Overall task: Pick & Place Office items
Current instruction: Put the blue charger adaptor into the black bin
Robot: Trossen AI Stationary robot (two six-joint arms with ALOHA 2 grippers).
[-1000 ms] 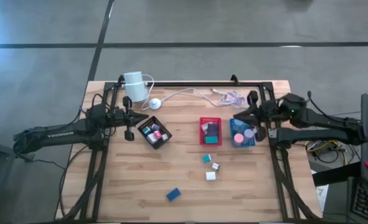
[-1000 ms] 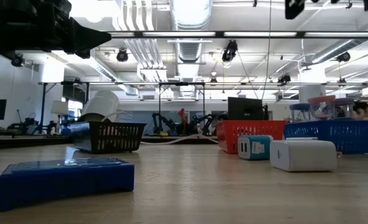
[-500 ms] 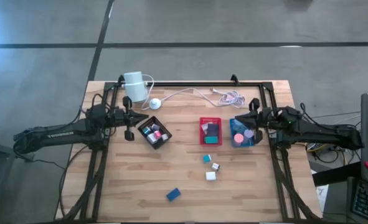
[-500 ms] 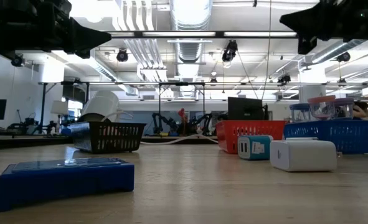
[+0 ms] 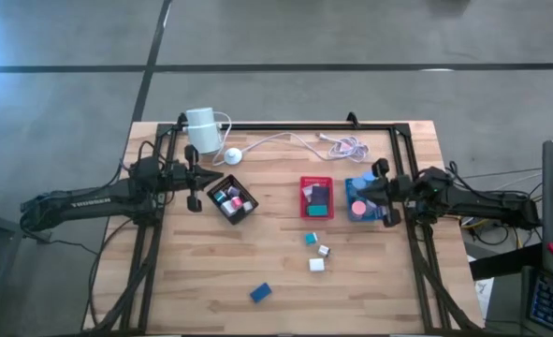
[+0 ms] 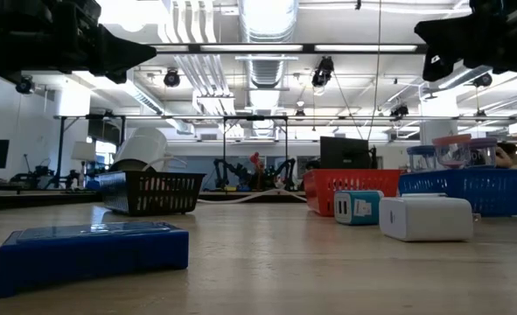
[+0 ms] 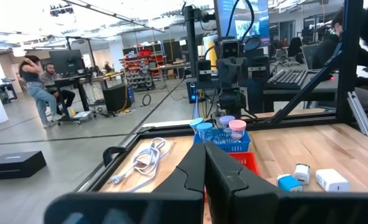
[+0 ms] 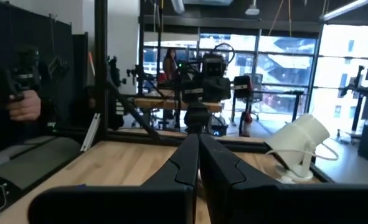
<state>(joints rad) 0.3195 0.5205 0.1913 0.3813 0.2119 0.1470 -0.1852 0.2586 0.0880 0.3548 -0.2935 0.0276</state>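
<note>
Office items lie in two groups on your wooden table (image 5: 182,281): some sorted into three small trays across the middle, the rest loose toward the near edge. Look at the loose ones first: a blue block (image 5: 261,292) sits nearest the front by itself, and farther in a teal piece (image 5: 311,239), a small white-and-dark piece (image 5: 324,250) and a white block (image 5: 316,265) cluster close together, apart from one another. From table height the blue block (image 6: 92,254) fills the foreground and the white block (image 6: 427,218) stands just beside the teal piece (image 6: 357,207). Behind them the black tray (image 5: 232,201) holds pink, teal and white bits, the red tray (image 5: 316,197) holds a dark piece and a teal one, and the blue tray (image 5: 365,202) holds pink and purple round pieces. Your right gripper (image 5: 383,192) hangs over the blue tray's outer edge, fingers pressed together with nothing between them. Your left gripper (image 5: 196,186) waits just beside the black tray, also closed and empty. At the far edge a white cylinder (image 5: 201,130) stands with its cable (image 5: 285,140) trailing across the table.
</note>
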